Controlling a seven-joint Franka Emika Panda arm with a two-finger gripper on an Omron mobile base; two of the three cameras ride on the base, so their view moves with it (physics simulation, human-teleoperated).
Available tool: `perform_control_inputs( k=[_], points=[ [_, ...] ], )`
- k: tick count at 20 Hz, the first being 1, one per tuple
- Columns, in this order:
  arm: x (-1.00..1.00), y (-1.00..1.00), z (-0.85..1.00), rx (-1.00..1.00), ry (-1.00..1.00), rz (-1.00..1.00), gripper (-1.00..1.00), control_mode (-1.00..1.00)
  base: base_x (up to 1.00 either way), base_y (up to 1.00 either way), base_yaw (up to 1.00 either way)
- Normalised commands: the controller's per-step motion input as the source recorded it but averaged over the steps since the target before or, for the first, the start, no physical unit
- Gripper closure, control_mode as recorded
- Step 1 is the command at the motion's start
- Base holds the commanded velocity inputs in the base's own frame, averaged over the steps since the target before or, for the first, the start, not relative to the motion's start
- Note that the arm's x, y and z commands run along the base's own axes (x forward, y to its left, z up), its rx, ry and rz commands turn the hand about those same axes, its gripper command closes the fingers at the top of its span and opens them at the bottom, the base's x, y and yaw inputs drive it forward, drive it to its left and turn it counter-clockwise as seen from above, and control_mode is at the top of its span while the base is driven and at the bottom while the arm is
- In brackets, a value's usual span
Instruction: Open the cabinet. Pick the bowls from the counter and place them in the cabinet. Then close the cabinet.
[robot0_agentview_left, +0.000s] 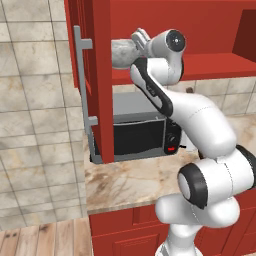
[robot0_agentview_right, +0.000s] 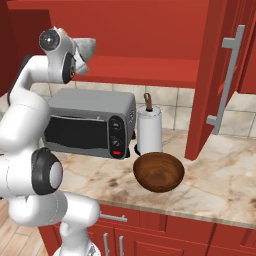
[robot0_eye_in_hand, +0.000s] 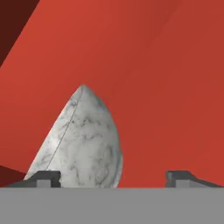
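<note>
- The tool (robot0_eye_in_hand: 113, 177) is seen up inside the cabinet (robot0_agentview_left: 165, 20), just above the red inner shelf (robot0_agentview_left: 210, 67). In the hand view its two fingertips (robot0_eye_in_hand: 43, 178) stand wide apart and nothing is clamped between them.
- The marble-look bowl (robot0_eye_in_hand: 83, 140) is seen straight ahead of the tool, a little toward 11 o'clock in the hand view, tilted on its side, with its rim close by the left-hand fingertip. Whether it touches that fingertip cannot be told.
- In the left base view the marble-look bowl (robot0_agentview_left: 122, 52) lies at about 9 o'clock from the wrist, at shelf level, beside the open door (robot0_agentview_left: 92, 80).
- The first bowl is judged to be set down or nearly so.
- The wooden bowl (robot0_agentview_right: 158, 171) is on the surface (robot0_agentview_right: 220, 175), near its front edge, in front of the paper towel roll (robot0_agentview_right: 149, 129) and at 4 o'clock from the microwave (robot0_agentview_right: 90, 122).
- From the tool, the wooden bowl lies low, at about 4 o'clock in the right base view, well apart. The coming move is judged to be a retreat out of the cabinet, then a descent toward it.
</note>
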Motion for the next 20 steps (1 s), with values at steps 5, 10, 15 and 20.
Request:
perform_control_inputs(
  k=[5, 10, 15, 20],
  points=[
    [-0.49, 0.0, 0.09, 0.03, -0.07, -0.02, -1.0, -1.0, 0.0, 0.0, 0.0],
    [-0.95, -0.34, 0.31, 0.01, 0.09, -0.13, -1.0, -1.0, 0.0, 0.0, 0.0],
    [-0.8, -0.45, 0.21, 0.0, 0.26, -0.19, -1.0, -1.0, 0.0, 0.0, 0.0],
    [-0.53, -0.58, -0.01, 0.0, 0.37, -0.17, -1.0, -1.0, 0.0, 0.0, 0.0]
  ],
)
